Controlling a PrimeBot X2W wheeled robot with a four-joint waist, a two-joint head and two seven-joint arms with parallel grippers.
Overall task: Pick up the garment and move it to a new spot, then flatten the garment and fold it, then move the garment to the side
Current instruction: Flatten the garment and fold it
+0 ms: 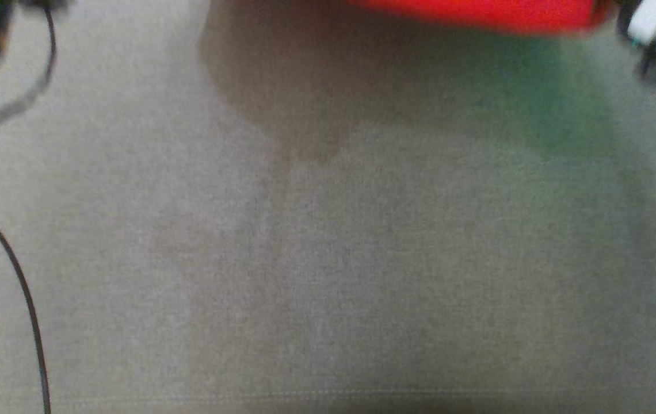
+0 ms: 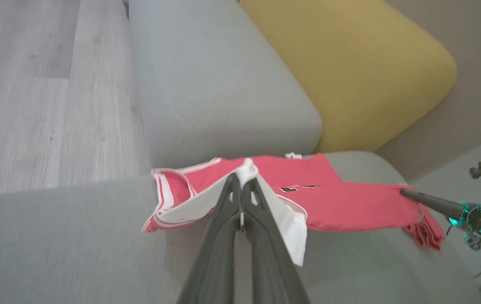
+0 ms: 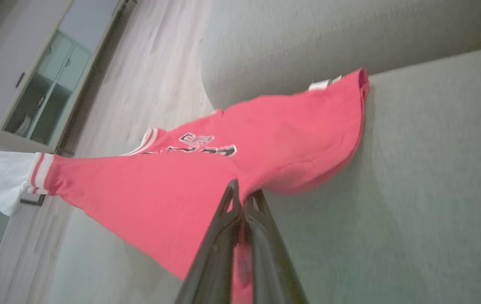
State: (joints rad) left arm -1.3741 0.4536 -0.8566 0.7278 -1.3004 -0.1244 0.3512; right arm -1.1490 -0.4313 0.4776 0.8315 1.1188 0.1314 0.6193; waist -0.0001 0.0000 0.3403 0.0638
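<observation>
Red fabric jersey with white trim (image 2: pixel 341 198) is hanging stretched over the grey fabric sofa seat (image 2: pixel 55 245), long axis running from left gripper (image 2: pixel 240 181) to right gripper (image 3: pixel 242 192), both jaws clamping opposite ends.

Dark tapered fingers (image 2: pixel 220 238), black cable (image 1: pixel 24 290) (green-lit wrist (image 2: pixel 473 216))
</observation>
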